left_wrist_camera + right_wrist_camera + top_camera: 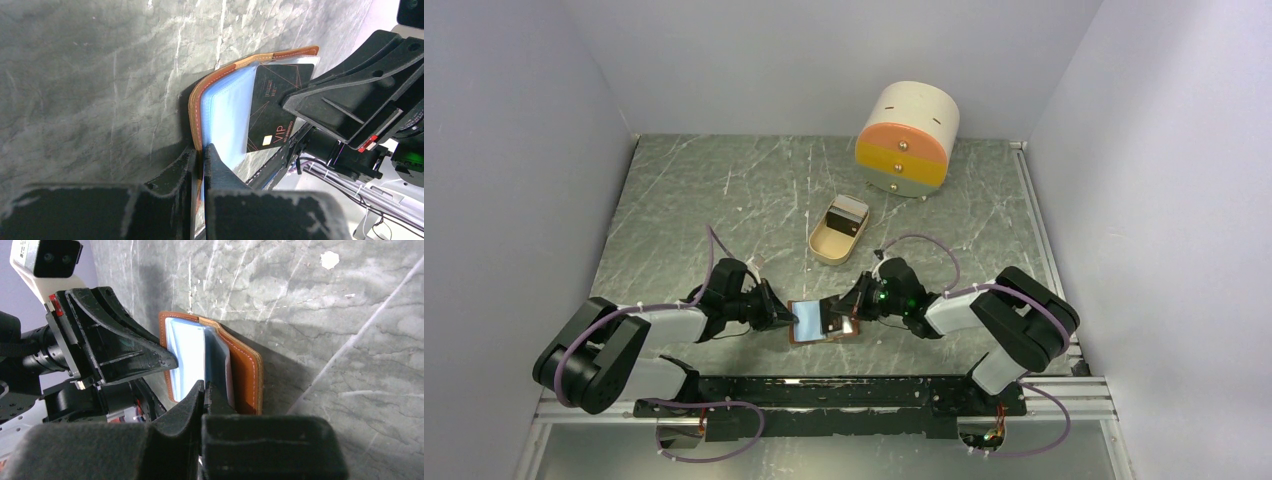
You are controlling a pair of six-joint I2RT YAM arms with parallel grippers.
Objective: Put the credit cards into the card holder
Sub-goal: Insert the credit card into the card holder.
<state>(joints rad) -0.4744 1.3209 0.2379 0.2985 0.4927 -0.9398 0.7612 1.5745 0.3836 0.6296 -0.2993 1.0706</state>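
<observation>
The tan leather card holder (809, 322) lies open on the table between my two arms, its clear pockets facing up. My left gripper (784, 317) is shut on the holder's left leather cover (196, 107); its fingertips (201, 150) pinch that edge. My right gripper (846, 313) is shut on a dark credit card (272, 112) marked VIP and holds it against the clear pockets (225, 115), one edge under a sheet. In the right wrist view the right gripper (205, 388) is closed at the holder (245, 367). More cards (849, 212) stand in the tray.
A beige oval tray (829, 243) sits behind the holder, mid-table. A round cream-and-orange drawer box (907, 140) stands at the back right. Grey walls close in the left, back and right sides. A metal rail runs along the near edge.
</observation>
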